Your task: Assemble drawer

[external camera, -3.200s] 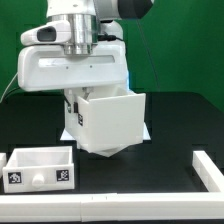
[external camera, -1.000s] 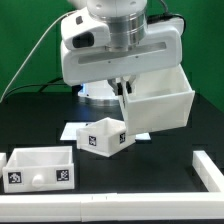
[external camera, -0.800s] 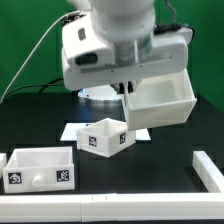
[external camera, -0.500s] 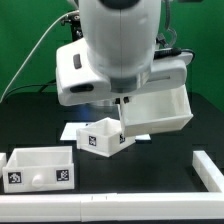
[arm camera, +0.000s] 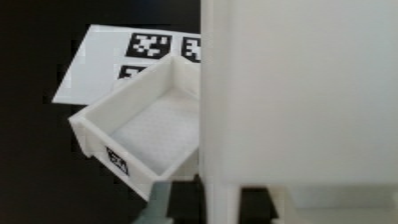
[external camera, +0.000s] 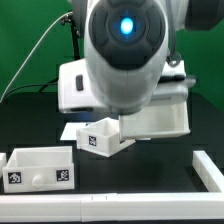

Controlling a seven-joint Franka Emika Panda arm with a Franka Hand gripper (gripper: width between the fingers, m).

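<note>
The large white drawer casing (external camera: 160, 120) hangs tilted above the table at the exterior view's right, half hidden by the arm. In the wrist view my gripper (arm camera: 221, 203) is shut on one thin wall of the casing (arm camera: 294, 100), with a dark finger on each side of it. The fingers are hidden in the exterior view. One small tray (external camera: 100, 138) with tag markers lies on the table just below and left of the casing; it also shows in the wrist view (arm camera: 151, 130). The second small tray (external camera: 40, 168) stands at the front left.
The marker board (arm camera: 134, 55) lies on the table behind the small tray. A white rail (external camera: 110, 211) runs along the front edge, with a white block (external camera: 207, 166) at the front right. The arm's body (external camera: 125, 50) blocks the middle of the exterior view.
The arm has carried the casing from the middle toward the exterior view's right, uncovering the small tray, while the wrist swung round to face the camera.
</note>
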